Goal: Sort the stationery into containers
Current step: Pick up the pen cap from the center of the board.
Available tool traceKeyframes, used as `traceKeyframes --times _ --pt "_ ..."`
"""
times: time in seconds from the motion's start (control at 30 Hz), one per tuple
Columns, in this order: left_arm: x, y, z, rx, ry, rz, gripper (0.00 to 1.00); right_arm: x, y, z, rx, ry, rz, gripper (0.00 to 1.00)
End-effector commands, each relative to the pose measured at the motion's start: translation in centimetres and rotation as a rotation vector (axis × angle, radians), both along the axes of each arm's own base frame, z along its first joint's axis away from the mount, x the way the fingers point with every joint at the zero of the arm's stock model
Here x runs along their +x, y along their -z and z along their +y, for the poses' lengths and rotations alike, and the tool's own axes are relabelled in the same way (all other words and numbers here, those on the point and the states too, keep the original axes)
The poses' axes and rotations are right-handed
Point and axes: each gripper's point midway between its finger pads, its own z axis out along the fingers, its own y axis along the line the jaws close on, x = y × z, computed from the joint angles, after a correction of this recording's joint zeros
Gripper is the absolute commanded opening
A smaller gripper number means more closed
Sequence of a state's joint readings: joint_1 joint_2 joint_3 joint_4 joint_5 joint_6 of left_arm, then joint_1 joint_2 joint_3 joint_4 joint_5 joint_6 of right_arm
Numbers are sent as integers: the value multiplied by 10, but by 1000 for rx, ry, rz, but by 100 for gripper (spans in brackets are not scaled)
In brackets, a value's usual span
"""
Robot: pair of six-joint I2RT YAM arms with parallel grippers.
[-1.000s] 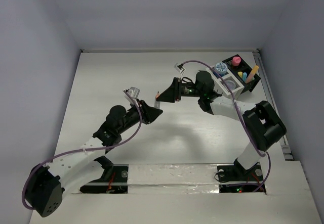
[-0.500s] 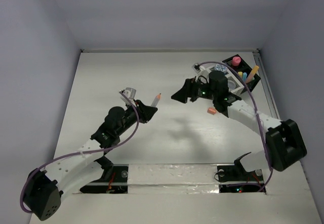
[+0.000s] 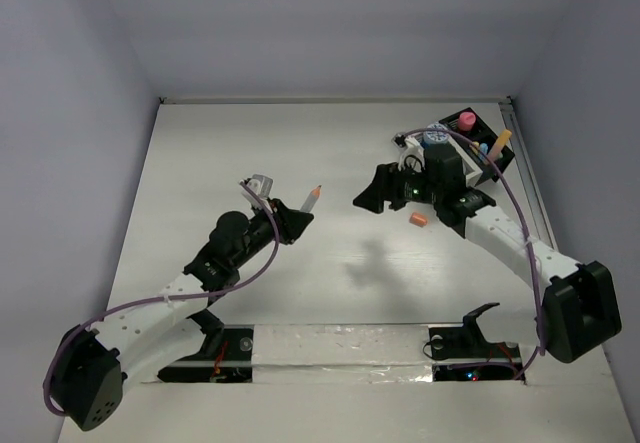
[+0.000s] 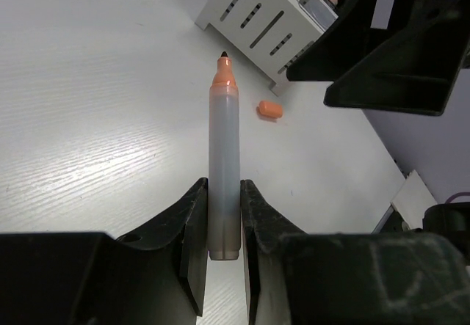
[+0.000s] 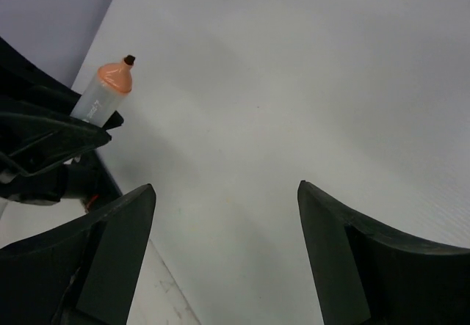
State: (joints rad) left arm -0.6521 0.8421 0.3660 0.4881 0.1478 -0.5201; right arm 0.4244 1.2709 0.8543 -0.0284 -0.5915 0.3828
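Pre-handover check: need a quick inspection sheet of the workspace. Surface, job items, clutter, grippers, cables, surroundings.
Surface: white table, no spills seen.
Job's things: uncapped orange-tipped marker in the left gripper; small orange cap-like piece loose on the table; organizer far right, holding pens and jars.
Clutter: nothing seen.
Grippers: left gripper shut on the marker; right gripper open, empty.
Cables: purple cable along each arm.
Surroundings: plain grey walls.

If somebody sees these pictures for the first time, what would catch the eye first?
An uncapped marker with an orange tip, gripped by the left hand over the middle of the table. A small orange cap lies loose near the organizer, while the right hand stands open and empty.
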Motion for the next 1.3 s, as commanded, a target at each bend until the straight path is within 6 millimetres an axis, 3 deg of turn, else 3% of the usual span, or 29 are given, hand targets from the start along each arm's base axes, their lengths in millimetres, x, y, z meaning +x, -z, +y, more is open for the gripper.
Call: traceKeyframes --times 0.0,0.07,0.1,0.2,0.23,0.3,0.33,0.4,0.43,0.47,0.63,0.87,1.03,1.27 --pt "0 -21 -4 -45 29 -84 0 26 -30 -20 -115 137 -122 79" --pt "-2 -22 -5 -50 42 -97 0 21 -22 -27 -176 120 -117 77" --pt "-5 -25 -6 -61 57 -105 0 5 -24 -16 -127 25 -119 78" --pt "-7 -31 -6 -91 61 -116 0 -22 -54 17 92 -144 -123 82" --pt "-8 -33 -6 -97 62 -119 0 -24 -66 30 152 -173 -174 84" --pt "-9 -37 -9 -113 74 -123 0 -28 -72 47 186 -185 -150 89" --pt "-9 -37 -10 -117 80 -120 0 -36 -86 65 196 -221 -162 90" --pt "-9 -38 -10 -130 80 -117 0 -29 -81 84 169 -183 -132 94" --pt "-9 -40 -10 -137 78 -120 0 -38 -88 99 166 -212 -129 95" --pt "-9 -40 -10 -139 75 -121 0 -35 -80 106 153 -198 -106 95" --pt "-11 -44 -8 -160 71 -126 0 -21 -76 118 169 -129 -72 99" --pt "-11 -38 -13 -152 86 -106 0 -32 -83 144 182 -174 -85 97" --pt "-13 -33 -19 -144 104 -92 0 -26 -83 149 139 -142 -104 93" --pt "-11 -30 -22 -136 99 -83 0 -26 -86 147 140 -111 -111 65"
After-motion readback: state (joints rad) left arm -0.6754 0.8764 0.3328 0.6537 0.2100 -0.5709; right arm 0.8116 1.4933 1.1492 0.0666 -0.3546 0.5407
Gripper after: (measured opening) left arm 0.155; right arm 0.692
